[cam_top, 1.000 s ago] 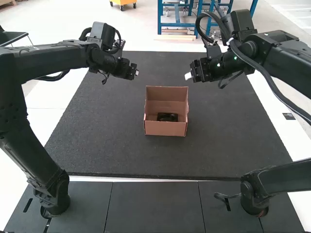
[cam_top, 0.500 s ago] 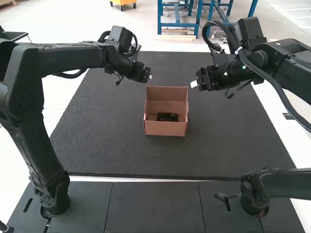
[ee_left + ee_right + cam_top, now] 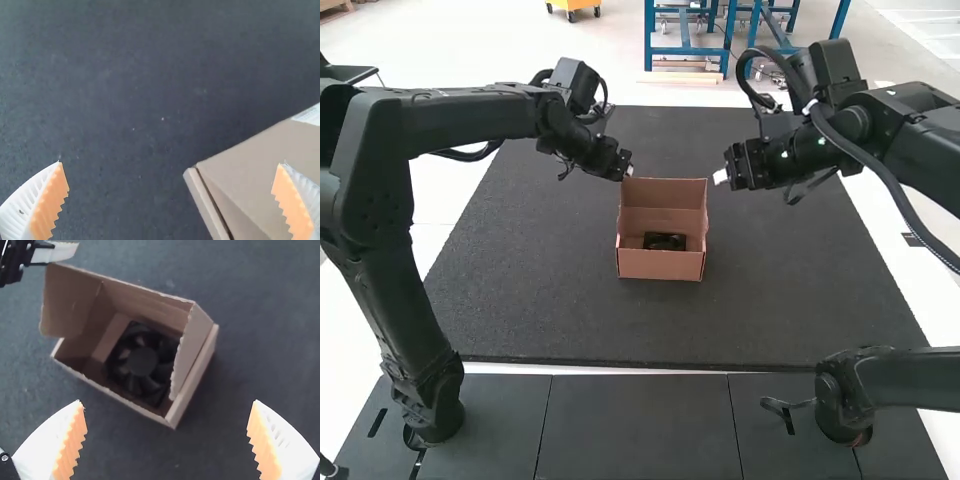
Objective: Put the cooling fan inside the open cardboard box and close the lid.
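The black round-bladed cooling fan (image 3: 142,365) already lies flat in the brown open cardboard box (image 3: 660,262), just below both tools. The box's upright lid flap (image 3: 664,193) stands between them. The left tool (image 3: 623,170) is spread, with the flap's corner between its fingers. The right tool (image 3: 719,179), also spread, hangs just beside the opposite corner. Closing well probably means pressing the flap's top edge over the fan evenly from behind, without sliding the light box across the black desk mat (image 3: 520,280). Compared with half a second ago, the left tool has dropped toward the corner, while the right has barely shifted.
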Robot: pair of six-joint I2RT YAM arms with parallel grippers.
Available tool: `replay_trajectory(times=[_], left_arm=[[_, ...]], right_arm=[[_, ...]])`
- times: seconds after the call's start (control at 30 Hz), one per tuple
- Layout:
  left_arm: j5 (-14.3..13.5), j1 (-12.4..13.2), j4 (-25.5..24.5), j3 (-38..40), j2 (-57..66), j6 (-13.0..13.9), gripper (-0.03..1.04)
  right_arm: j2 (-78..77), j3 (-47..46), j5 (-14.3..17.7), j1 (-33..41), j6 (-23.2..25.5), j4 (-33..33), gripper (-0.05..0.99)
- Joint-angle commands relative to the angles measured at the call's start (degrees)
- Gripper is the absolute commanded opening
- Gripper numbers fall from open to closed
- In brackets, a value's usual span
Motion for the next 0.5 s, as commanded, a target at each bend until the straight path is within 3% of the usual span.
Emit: replay_trajectory(times=[0.0,0.47], left_arm=[[1.0,0.0,-1.6,1.4,0.0,0.4,0.96],[4.0,-0.3,-3.1,-4.3,-0.7,0.4,0.96]], right_arm=[[0.4,0.0,0.6,-1.0,0.1,0.9,0.73],[2.0,-0.2,0.5,-1.5,0.0,2.1,0.73]])
